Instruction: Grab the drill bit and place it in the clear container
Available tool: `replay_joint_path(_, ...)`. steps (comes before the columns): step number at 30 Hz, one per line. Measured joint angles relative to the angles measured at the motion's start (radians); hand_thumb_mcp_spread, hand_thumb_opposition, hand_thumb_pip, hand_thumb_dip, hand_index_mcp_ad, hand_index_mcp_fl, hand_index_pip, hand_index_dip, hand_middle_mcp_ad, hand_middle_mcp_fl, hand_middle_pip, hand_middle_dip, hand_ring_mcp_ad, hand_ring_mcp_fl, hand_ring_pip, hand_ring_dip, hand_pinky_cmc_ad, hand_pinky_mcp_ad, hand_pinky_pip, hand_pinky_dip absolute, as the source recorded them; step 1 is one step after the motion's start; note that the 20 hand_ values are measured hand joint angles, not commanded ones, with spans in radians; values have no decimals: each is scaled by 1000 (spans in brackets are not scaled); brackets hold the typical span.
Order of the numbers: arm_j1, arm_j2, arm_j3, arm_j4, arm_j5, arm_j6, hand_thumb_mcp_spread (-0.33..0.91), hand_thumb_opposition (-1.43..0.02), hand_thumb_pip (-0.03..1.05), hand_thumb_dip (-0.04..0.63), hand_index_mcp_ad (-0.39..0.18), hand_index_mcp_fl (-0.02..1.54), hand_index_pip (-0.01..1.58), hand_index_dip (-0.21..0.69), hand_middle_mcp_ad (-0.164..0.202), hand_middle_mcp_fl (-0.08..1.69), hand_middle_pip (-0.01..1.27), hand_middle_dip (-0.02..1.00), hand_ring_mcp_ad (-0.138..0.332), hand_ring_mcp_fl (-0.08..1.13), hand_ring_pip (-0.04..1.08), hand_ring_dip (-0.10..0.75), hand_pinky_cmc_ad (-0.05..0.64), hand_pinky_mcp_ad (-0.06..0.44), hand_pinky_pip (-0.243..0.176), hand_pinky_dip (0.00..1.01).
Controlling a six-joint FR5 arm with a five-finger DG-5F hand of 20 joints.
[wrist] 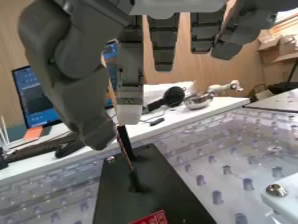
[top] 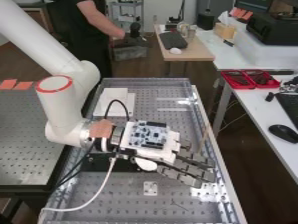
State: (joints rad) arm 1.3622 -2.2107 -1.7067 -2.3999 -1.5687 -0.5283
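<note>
- Reaching stage, by judgement: hand (top: 178, 173) above the bench (top: 174, 204), toward its right side; arm entering from the left.
- Fingers (wrist: 130, 75): three extended, the index bent down toward the thumb; thumb (wrist: 76, 95) set apart from them.
- Rod (wrist: 125, 152), thin, probably the bit: slanting upright over the black plate (wrist: 159, 182), in line with the gap beside the thumb; contact cannot be told.
- Done: hand brought near, apparently.
- Left: closing on the bit, lifting, placing it in the clear container.

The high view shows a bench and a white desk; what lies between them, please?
In the high view, a strip of floor and a desk leg lie between the bench and the white desk.
</note>
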Motion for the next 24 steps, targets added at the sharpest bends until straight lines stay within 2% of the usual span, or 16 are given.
replay_joint_path(10,-1,4,-2,11,-24,-50,433,-892,651,253,-21,192,1525,154,89,87,134,140,213,-17,63,-65,239,140,-106,188)
replay_joint_path(22,-6,13,-12,12,-39,-58,429,-911,654,265,-38,239,1449,93,89,87,134,140,215,-17,63,-65,239,140,-106,188)
replay_joint_path(24,-6,13,-12,10,-40,-59,433,-922,656,284,-40,264,1408,79,93,84,134,140,215,-17,63,-63,239,138,-106,188)
